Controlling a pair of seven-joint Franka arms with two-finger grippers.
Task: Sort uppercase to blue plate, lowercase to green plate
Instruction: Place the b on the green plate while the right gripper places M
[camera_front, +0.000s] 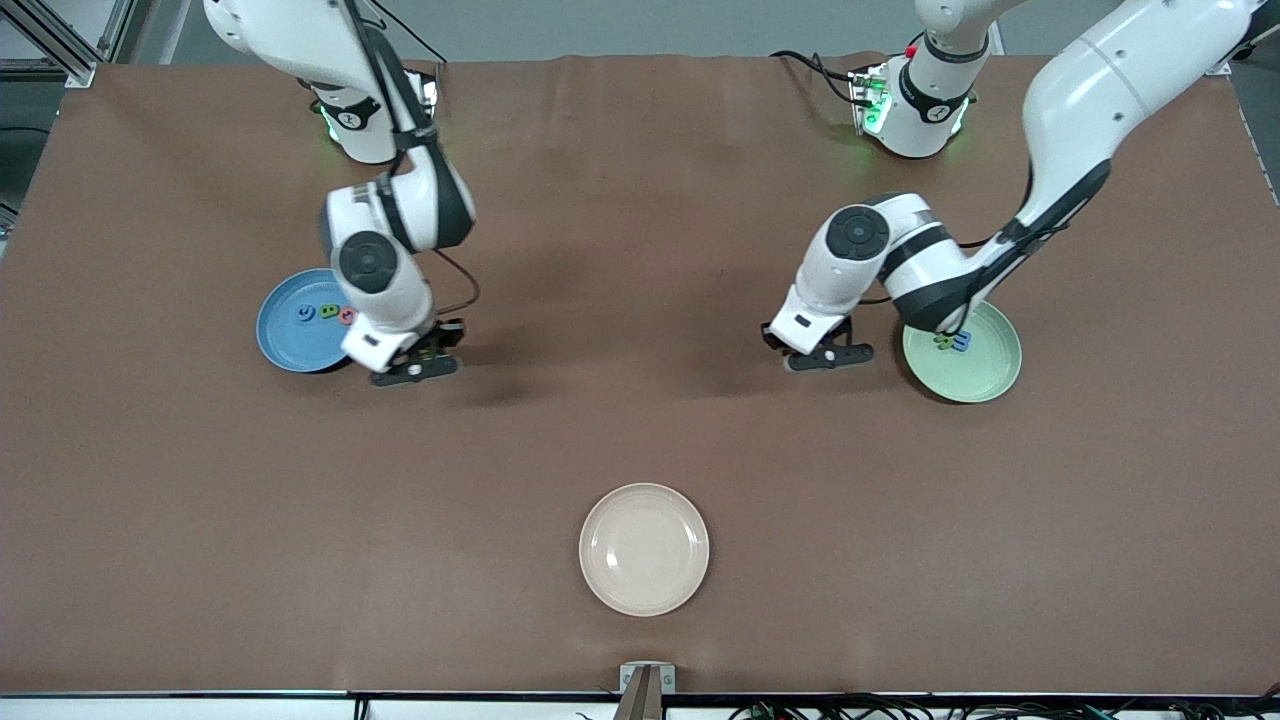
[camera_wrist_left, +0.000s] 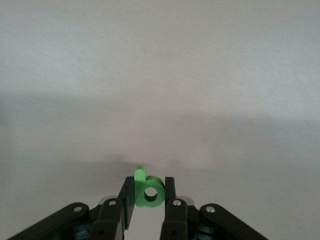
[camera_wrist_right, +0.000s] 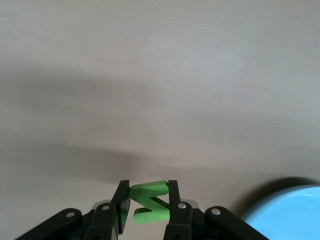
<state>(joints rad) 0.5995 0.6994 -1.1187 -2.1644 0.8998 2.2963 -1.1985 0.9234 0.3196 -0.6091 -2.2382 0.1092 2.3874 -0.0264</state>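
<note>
My left gripper (camera_front: 826, 358) hangs over bare table beside the green plate (camera_front: 985, 375), on its middle-of-table side. In the left wrist view the gripper (camera_wrist_left: 149, 186) is shut on a green lowercase b (camera_wrist_left: 140, 196). Other lowercase letters (camera_front: 953, 341) lie on the green plate, partly hidden by the left arm. My right gripper (camera_front: 415, 370) is over the table at the edge of the blue plate (camera_front: 283, 345). It (camera_wrist_right: 149, 190) is shut on a green uppercase N (camera_wrist_right: 152, 215). On the blue plate lie a blue C (camera_front: 305, 314), a green B (camera_front: 327, 312) and a red G (camera_front: 347, 316).
A cream plate (camera_front: 644, 548) with nothing on it sits near the table's front edge, midway between the arms' ends. Brown cloth covers the table.
</note>
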